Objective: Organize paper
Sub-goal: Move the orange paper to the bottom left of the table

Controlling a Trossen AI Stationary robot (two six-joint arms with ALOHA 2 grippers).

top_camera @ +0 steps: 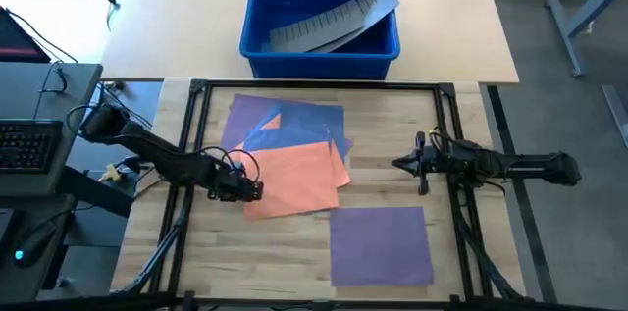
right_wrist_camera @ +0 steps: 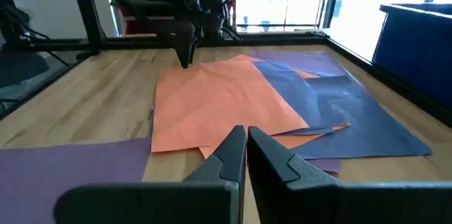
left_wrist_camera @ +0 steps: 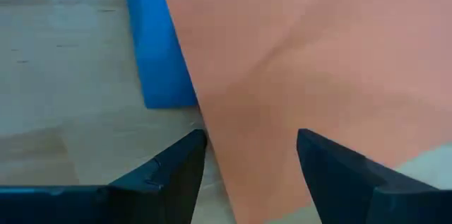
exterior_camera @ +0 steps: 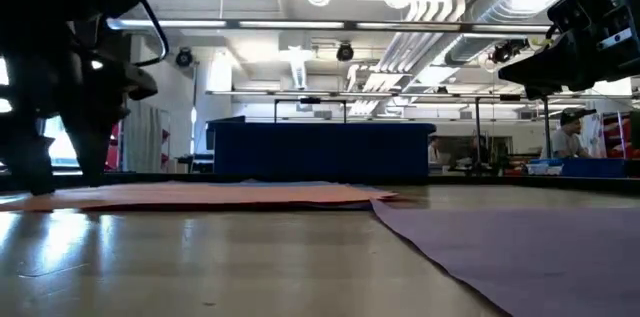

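Overhead camera looks straight down on the worktop [top_camera: 392, 179]; low camera skims level across it; wrist cameras sit close; all share the orange sheet [top_camera: 294, 179].

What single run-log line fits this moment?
left gripper: open over orange sheet edge | right gripper: shut, waiting | purple sheet: apart

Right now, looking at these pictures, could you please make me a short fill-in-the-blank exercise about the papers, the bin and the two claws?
1. The left claw is open at the edge of the top ______ sheet.
2. The grey ridged strip lies inside the ______ bin.
3. The right claw is ______ and holds nothing.
4. One ______ sheet lies apart from the pile.

Missing words: orange; blue; shut; purple
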